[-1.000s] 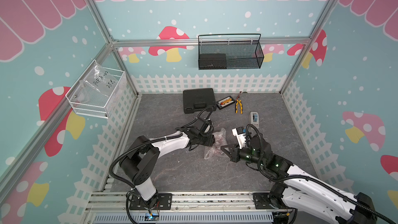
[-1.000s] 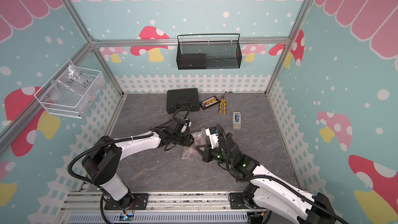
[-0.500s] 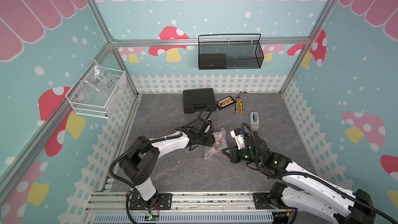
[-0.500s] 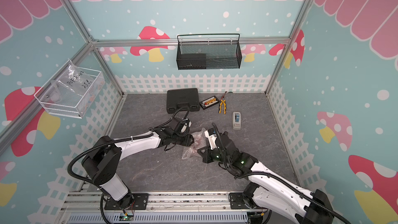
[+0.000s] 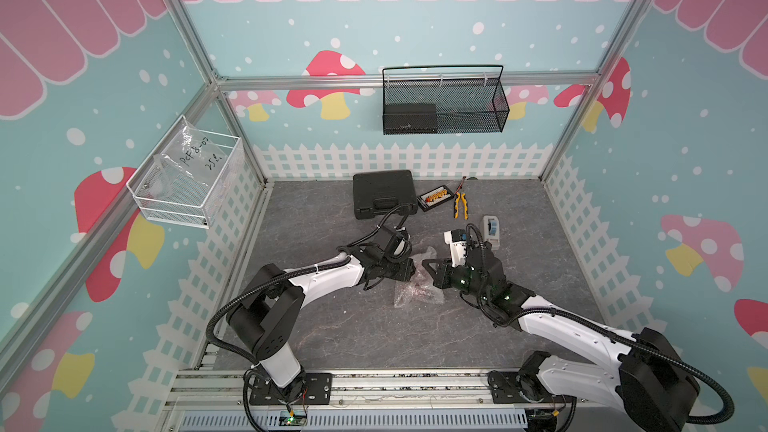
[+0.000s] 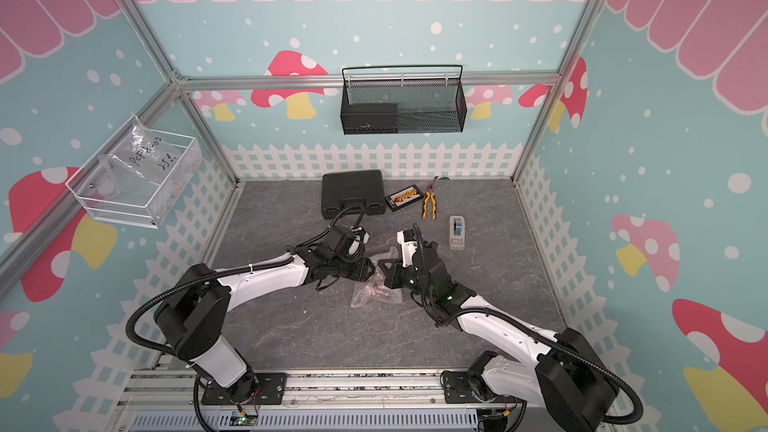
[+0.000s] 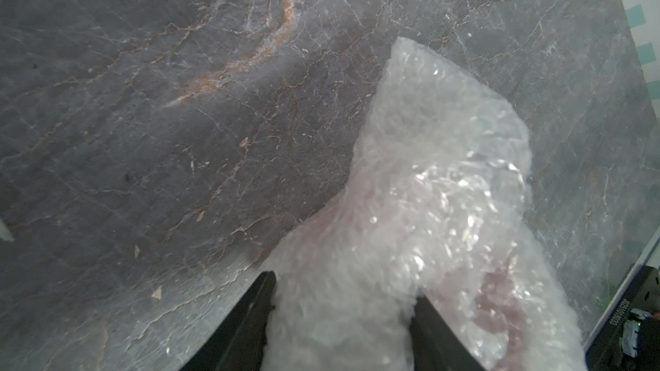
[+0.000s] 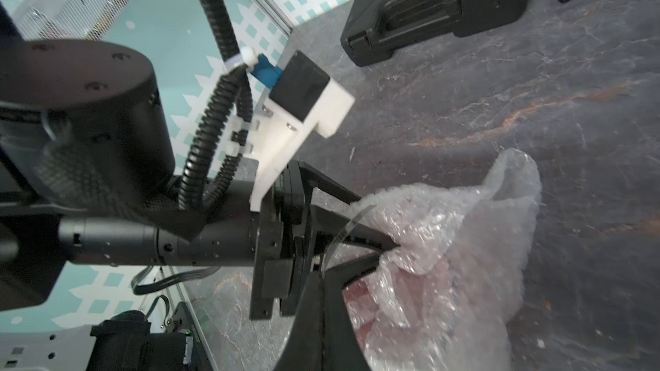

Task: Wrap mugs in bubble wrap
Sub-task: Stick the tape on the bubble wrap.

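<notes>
The mug shows only as a red blur through the bubble wrap. The wrap is bunched around it in a crumpled bundle on the grey table, near the middle and between the 2 grippers. The left gripper has its fingers half apart, pressing the wrap from both sides and holding it. The right gripper is fully closed, its tip right at the bundle's edge, and a thin clear strip curves beside it. A black case and a tape dispenser sit farther back, apart.
</notes>
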